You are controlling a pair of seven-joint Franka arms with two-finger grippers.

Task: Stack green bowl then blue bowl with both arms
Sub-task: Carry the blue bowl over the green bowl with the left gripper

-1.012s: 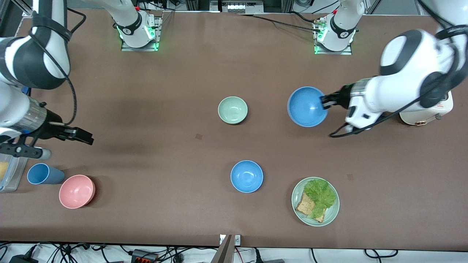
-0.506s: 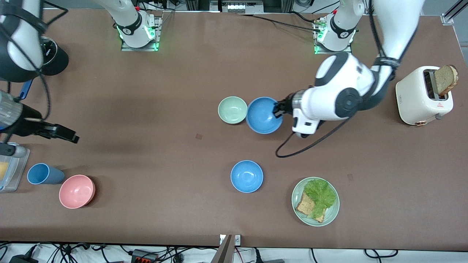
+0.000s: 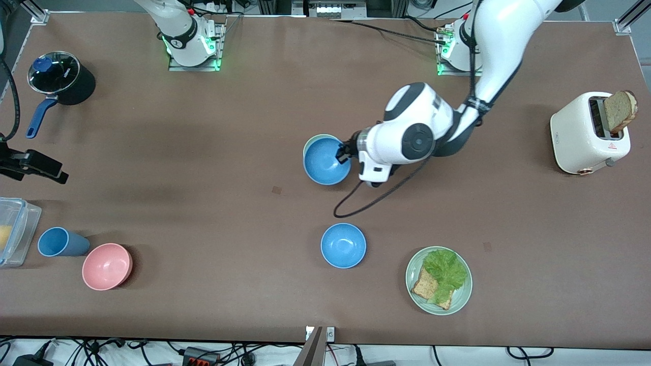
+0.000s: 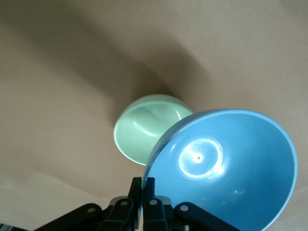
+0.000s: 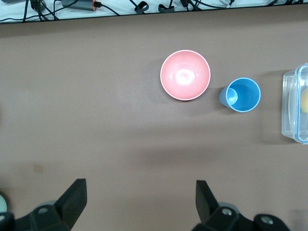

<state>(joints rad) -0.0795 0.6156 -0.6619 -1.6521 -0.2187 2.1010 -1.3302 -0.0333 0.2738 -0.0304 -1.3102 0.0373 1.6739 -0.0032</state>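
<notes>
The blue bowl (image 3: 325, 162) is gripped by its rim in the closed left gripper (image 3: 344, 152) and held over the green bowl (image 4: 144, 127) at mid-table, not yet released. Lowering and release remain. The right gripper (image 5: 139, 202) waits, fingers spread and empty, over the right arm's end of the table.

Counting four small bowls: two blue bowls (image 3: 326, 161) (image 3: 343, 245), one green bowl (image 3: 320, 138), one pink bowl (image 3: 107, 266). Also showing one blue cup (image 3: 60, 242), one plate (image 3: 460, 299), one toaster (image 3: 585, 133), one pot (image 3: 63, 79), one plastic container (image 3: 15, 231).

Pink bowl (image 5: 185, 75) just beside blue cup (image 5: 242, 95), clear container (image 5: 296, 103) nearby, above wide-spread right pincer (image 5: 140, 196).
</notes>
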